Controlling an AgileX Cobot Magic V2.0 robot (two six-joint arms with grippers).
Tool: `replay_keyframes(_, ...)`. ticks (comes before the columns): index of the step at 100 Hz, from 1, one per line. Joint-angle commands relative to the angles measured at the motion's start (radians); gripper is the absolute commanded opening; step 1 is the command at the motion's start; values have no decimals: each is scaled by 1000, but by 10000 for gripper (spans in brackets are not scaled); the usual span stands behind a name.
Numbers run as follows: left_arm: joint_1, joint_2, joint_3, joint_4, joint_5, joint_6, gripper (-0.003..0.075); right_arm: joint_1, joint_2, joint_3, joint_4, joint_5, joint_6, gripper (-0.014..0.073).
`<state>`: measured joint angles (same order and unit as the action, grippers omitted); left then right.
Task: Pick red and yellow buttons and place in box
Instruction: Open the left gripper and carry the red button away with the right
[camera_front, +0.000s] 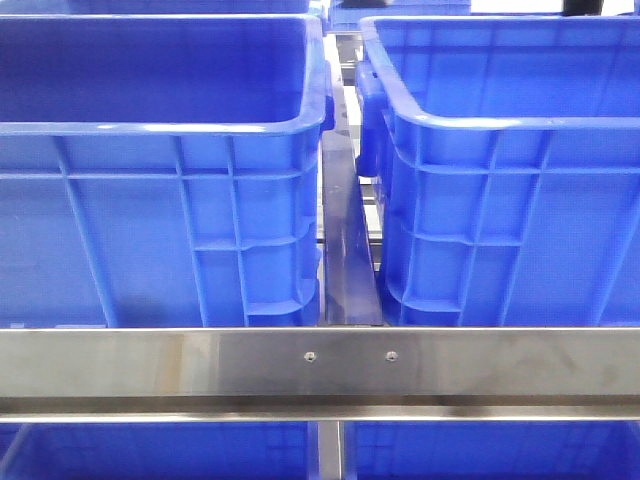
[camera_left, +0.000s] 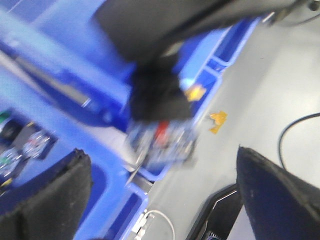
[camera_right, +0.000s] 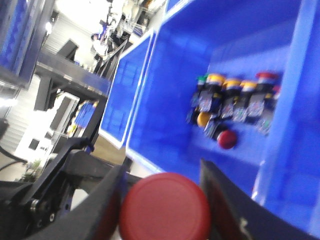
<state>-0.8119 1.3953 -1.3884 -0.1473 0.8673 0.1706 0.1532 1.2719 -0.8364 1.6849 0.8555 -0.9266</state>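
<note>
My right gripper (camera_right: 162, 197) is shut on a glossy red button (camera_right: 165, 210), held above the near rim of a blue crate (camera_right: 170, 80). On that crate's floor lie several buttons in a row (camera_right: 235, 97) with yellow, red and green caps, plus a loose red one (camera_right: 226, 139) and a yellow one (camera_right: 203, 119). In the front view the lighter-blue ribbed box (camera_front: 470, 122) stands at the right; neither gripper shows there. My left gripper (camera_left: 160, 170) is open and empty; its view is blurred.
A darker blue crate (camera_front: 150, 128) stands at the left of the front view, with a steel rail (camera_front: 320, 362) across the front and a gap between the crates. The left wrist view shows grey floor (camera_left: 260, 100), a black cable (camera_left: 295, 127) and blue bins (camera_left: 105, 200).
</note>
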Motion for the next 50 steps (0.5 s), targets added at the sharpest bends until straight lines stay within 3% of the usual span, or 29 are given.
replay_keyframes(1, 30, -50, -22, -9, -42, -8, 555, -36, -26, -37, 79, 26, -32, 155)
replay_keyframes(20, 135, -113, 25, -9, -61, -11, 555, -113, -26, -37, 79, 49, -34, 155)
replay_keyframes(50, 426, -289, 174, -9, -127, -50, 555, -131, -26, -37, 78, 68, -60, 155)
